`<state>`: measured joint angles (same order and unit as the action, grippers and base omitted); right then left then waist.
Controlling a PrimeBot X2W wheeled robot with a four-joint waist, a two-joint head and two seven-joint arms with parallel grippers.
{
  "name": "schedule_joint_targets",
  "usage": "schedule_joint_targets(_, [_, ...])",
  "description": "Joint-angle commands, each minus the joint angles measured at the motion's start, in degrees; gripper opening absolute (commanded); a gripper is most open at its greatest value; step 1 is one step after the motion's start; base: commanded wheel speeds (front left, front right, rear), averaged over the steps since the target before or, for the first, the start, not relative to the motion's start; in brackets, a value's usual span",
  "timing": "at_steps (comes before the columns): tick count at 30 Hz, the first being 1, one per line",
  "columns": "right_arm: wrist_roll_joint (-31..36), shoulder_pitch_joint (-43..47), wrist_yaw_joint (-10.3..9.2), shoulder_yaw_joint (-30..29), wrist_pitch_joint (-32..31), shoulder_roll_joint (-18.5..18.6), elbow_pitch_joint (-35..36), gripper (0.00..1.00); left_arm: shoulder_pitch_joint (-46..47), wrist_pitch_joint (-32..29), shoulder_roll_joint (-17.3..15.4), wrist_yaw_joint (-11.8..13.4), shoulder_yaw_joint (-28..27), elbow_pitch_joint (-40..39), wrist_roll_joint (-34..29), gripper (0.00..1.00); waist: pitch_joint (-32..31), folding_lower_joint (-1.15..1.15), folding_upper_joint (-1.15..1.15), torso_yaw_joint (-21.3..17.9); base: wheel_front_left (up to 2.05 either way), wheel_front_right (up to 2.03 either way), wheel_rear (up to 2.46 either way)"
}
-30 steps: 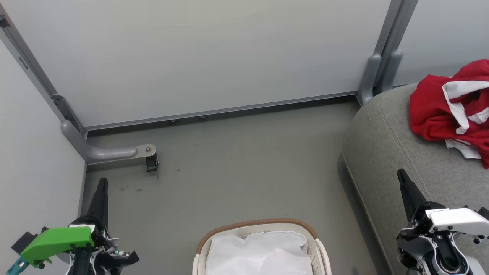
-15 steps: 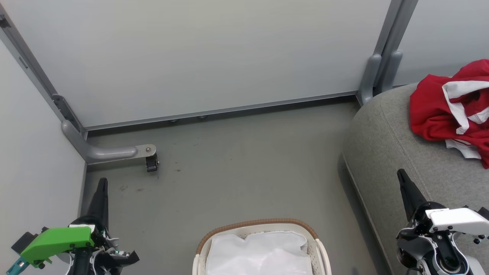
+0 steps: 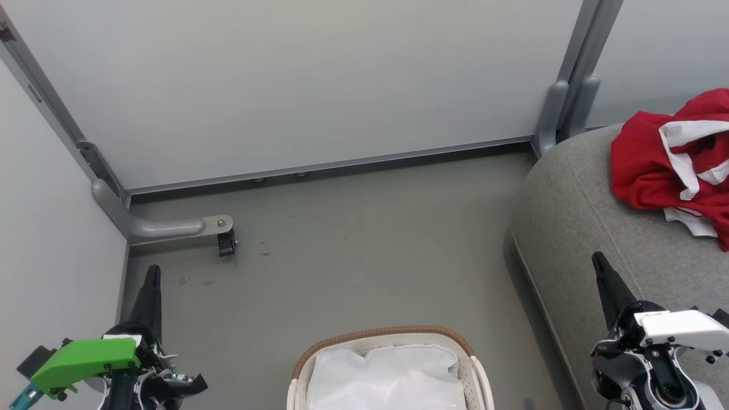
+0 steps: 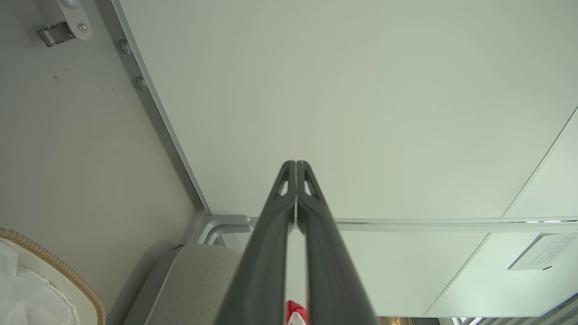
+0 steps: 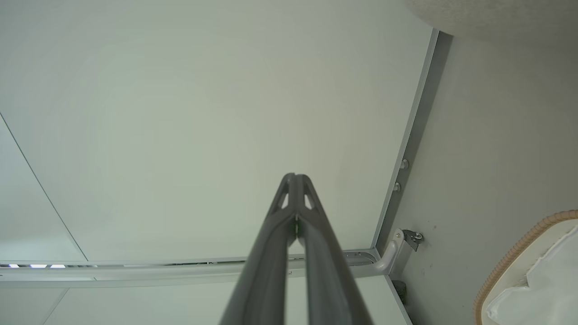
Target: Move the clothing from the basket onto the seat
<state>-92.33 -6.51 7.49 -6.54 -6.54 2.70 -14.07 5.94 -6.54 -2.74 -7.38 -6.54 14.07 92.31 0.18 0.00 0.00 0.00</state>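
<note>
Grey floor [image 3: 364, 239], pale wall panels [image 3: 296, 85] beyond the basket [image 3: 387, 333].

Obs: the part of the basket in view shows white lining [image 3: 387, 376] and no red. Its near end is cut off by the head view's lower edge. The seat [image 3: 581, 228] stands just right of the basket. The clothing [image 3: 666, 165] lies in a crumpled red-and-white heap on the seat, right of the basket and farther out, well apart from it.

Judgement: transfer looks done or nearly so, and the step in hand is a check. To do it well, tilt the head down over the basket to see the hidden near end before calling it finished. Move the arms only if a garment turns up there.

Pincers, 2:
- Left pincer [image 3: 151, 273], left of the basket over the floor: clenched, fingers pressed together, grasping nothing, touching nothing.
- Right pincer [image 3: 599, 262], right of the basket over the seat's edge: clenched, grasping nothing. Cannot tell whether it clears the cushion.
</note>
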Motion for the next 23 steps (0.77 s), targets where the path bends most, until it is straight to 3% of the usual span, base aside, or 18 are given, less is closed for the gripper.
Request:
schedule_joint_targets(1, [-0.19,0.6,0.0,-0.09,-0.17,0.34,0.19,0.0,0.62,-0.16,-0.26,-0.3,-0.11,-0.1,0.21,0.0,0.0,0.0,0.0,0.0,0.0,0.0,0.0])
schedule_joint_targets(23, [-0.19,0.61,0.0,-0.09,-0.17,0.34,0.2,0.0,0.62,-0.16,-0.26,-0.3,-0.11,-0.09,0.21,0.0,0.0,0.0,0.0,0.0,0.0,0.0,0.0])
